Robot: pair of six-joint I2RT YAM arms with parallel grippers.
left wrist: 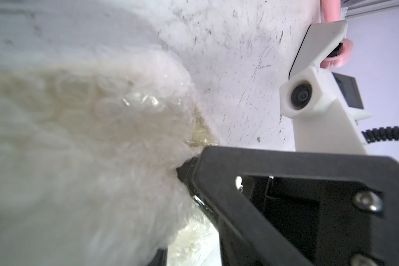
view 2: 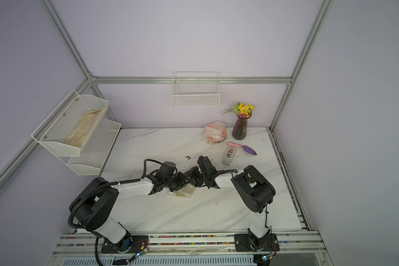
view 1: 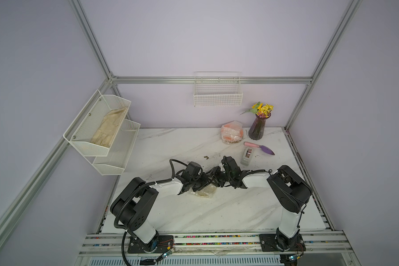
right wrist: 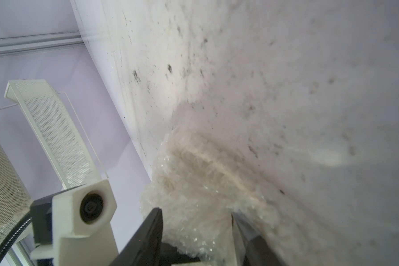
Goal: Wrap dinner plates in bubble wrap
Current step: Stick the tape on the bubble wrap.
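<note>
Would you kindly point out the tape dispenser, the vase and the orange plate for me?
tape dispenser (view 1: 247, 157): in a top view, on its grey body.
vase (view 1: 259, 128): in a top view, on its purple belly.
orange plate (view 1: 232, 133): in a top view, on its wrapped middle.

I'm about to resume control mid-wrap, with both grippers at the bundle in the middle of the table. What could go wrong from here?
1. The left gripper and right gripper crowd the same small wrapped plate; their fingers might collide.
2. The bubble wrap looks loosely bunched, with no tape visible; it may spring open on release.
3. The tape dispenser sits near the right arm; a careless retreat could knock it.
</note>
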